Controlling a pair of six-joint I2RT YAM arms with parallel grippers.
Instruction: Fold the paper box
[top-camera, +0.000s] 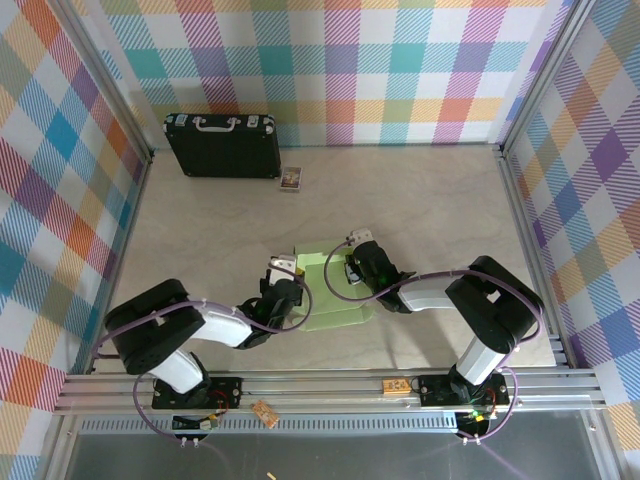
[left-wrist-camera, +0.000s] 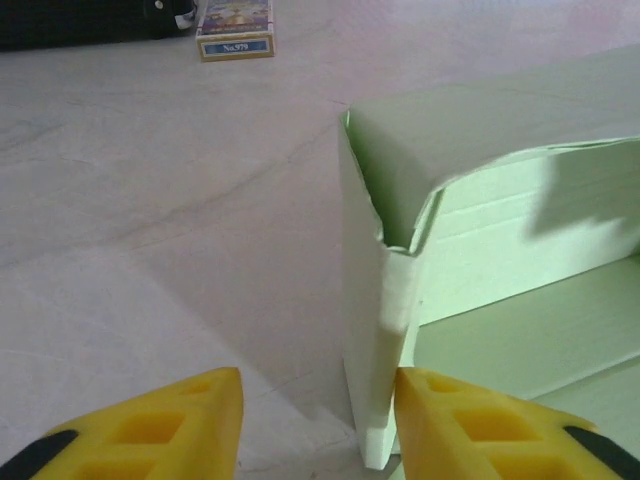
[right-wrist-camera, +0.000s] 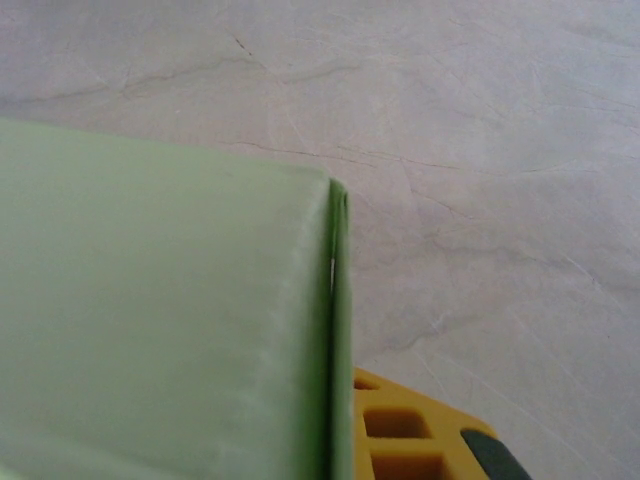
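The top camera hangs above and behind my bases, looking down over the whole bench (top-camera: 200, 220). My left wrist camera peers past my left pincer (left-wrist-camera: 318, 415) at the paper box (left-wrist-camera: 480, 250) corner just ahead. My right wrist camera sits closer still, against the box's wall. All three views share that box.

pale-green paper box (top-camera: 338, 312), blk case (top-camera: 222, 150), yellow L-tool fingers (left-wrist-camera: 150, 432), plaid walls (top-camera: 400, 60), beige table (top-camera: 430, 200)
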